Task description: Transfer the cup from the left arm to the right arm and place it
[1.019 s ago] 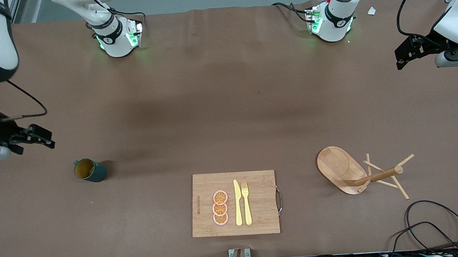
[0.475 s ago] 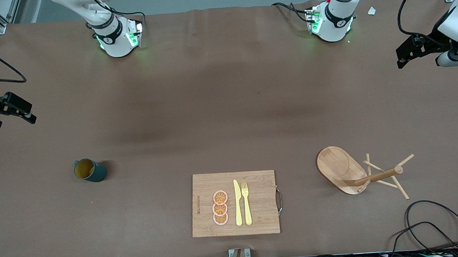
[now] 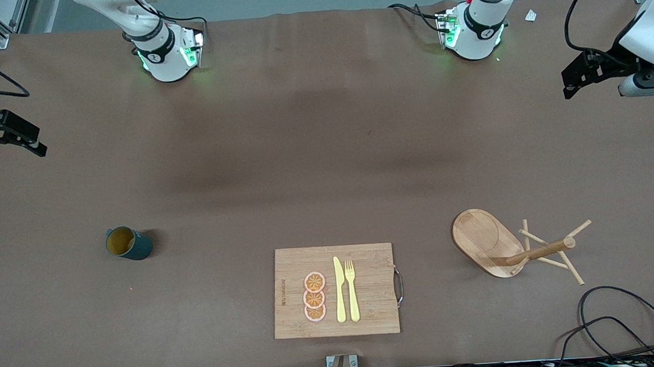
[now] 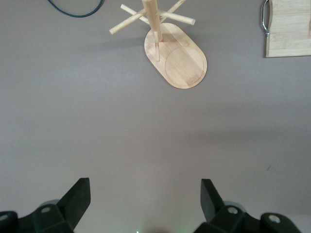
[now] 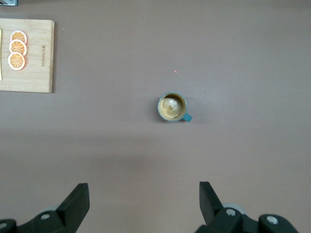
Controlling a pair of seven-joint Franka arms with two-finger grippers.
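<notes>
While both arms hang high at the table's two ends, the cup [image 3: 128, 244] stands upright on the bare brown table [image 3: 325, 149], toward the right arm's end and nearer the front edge than the middle. Its yellow inside shows in the right wrist view [image 5: 172, 107] with a pale patch at the bottom; what that patch is cannot be told. Nothing touches the cup.

The right gripper [image 3: 9, 137] is up over the table's edge at the right arm's end, its fingers [image 5: 77, 201] spread wide and holding nothing. The left gripper [image 3: 581, 74] is over the left arm's end, fingers [image 4: 77, 196] likewise wide and empty.

At the middle of the front edge lies a board [image 3: 367, 289] carrying three orange slices [image 3: 314, 296], a knife [image 3: 340, 289] and a fork [image 3: 351, 290]. The rack [image 3: 512, 246] stands toward the left arm's end.
</notes>
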